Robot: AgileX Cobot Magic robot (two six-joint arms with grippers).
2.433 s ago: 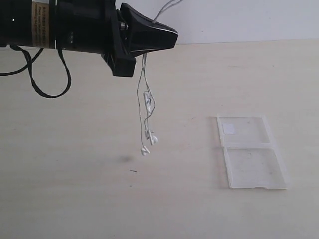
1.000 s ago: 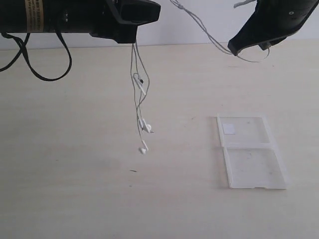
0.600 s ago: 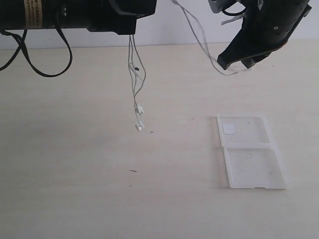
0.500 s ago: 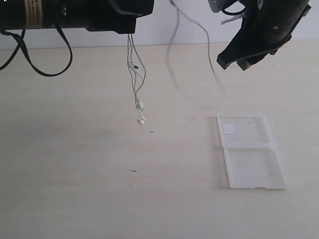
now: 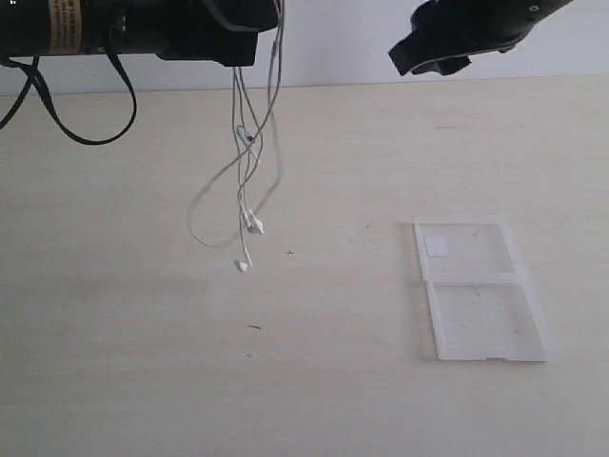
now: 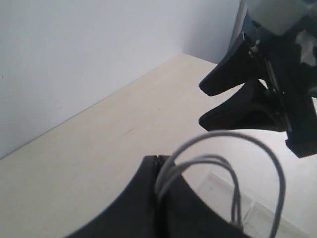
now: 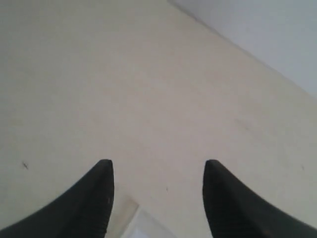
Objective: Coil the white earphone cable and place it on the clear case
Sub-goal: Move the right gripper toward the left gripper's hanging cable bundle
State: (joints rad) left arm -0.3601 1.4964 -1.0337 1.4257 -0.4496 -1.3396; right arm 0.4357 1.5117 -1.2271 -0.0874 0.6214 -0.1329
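Observation:
The white earphone cable (image 5: 249, 143) dangles in loops from my left gripper (image 5: 271, 9), high at the upper left. Its two earbuds (image 5: 253, 226) hang just above the table. In the left wrist view the black jaws are shut on the cable's strands (image 6: 174, 171), and my left gripper (image 6: 159, 159) points toward the other arm. My right gripper (image 5: 407, 55) hangs open at the upper right with nothing between its fingers (image 7: 101, 186), well apart from the cable. The clear case (image 5: 481, 290) lies flat and opened on the table at the right, with a white sticker (image 5: 437, 246) on its far half.
A black cord (image 5: 57, 105) loops down from the left arm at the upper left. A pale wall (image 5: 343, 43) rises behind the beige table (image 5: 143, 371). One corner of the case (image 7: 141, 225) shows between the right gripper's fingers.
The right gripper came down and let go of the cable's far end. The freed strand swung back left and now hangs as a loop beside the earbuds under the left gripper.

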